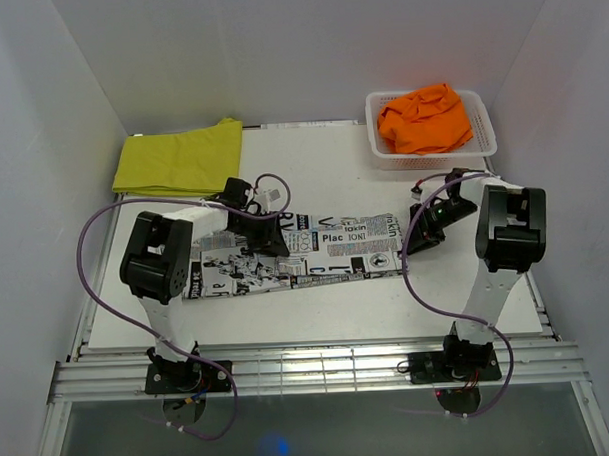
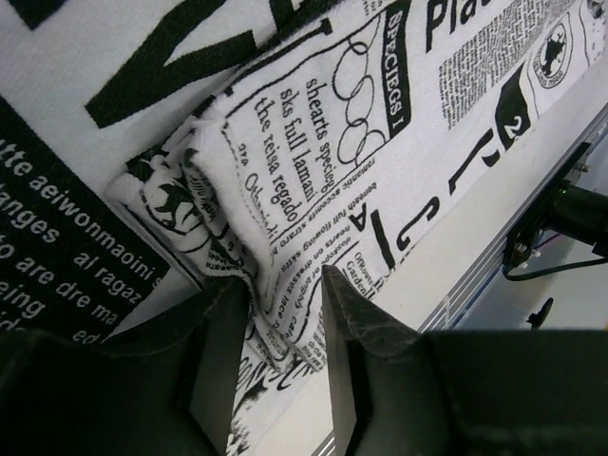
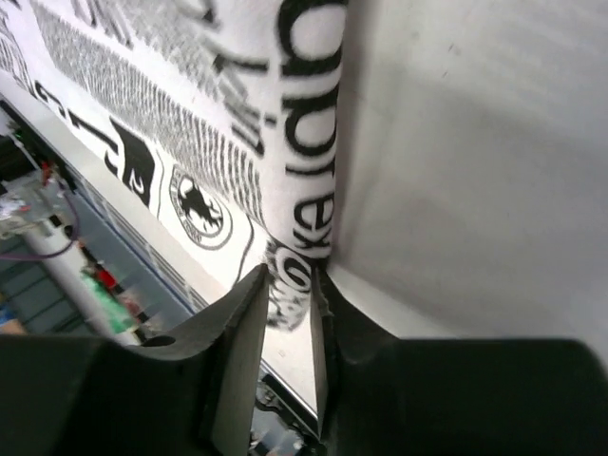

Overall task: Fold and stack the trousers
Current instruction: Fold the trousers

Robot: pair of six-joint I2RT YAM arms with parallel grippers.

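Note:
The newspaper-print trousers [image 1: 335, 249] lie stretched left to right across the middle of the table. My left gripper [image 1: 268, 239] sits over the middle of their width, just left of centre. In the left wrist view [image 2: 278, 285] its jaws are open over a puckered fold of the printed cloth [image 2: 380, 142]. My right gripper [image 1: 417, 242] is at the trousers' right end. In the right wrist view [image 3: 290, 280] its jaws are slightly open at the rolled cloth edge [image 3: 302, 142]. The yellow trousers [image 1: 177, 157] lie folded at the back left. The orange trousers [image 1: 426, 119] lie bunched in a basket.
A white lattice basket [image 1: 434, 159] stands at the back right. The white table [image 1: 323, 172] is bounded by white walls on three sides, with a metal rail [image 1: 319, 368] along the near edge. Purple cables loop beside both arms.

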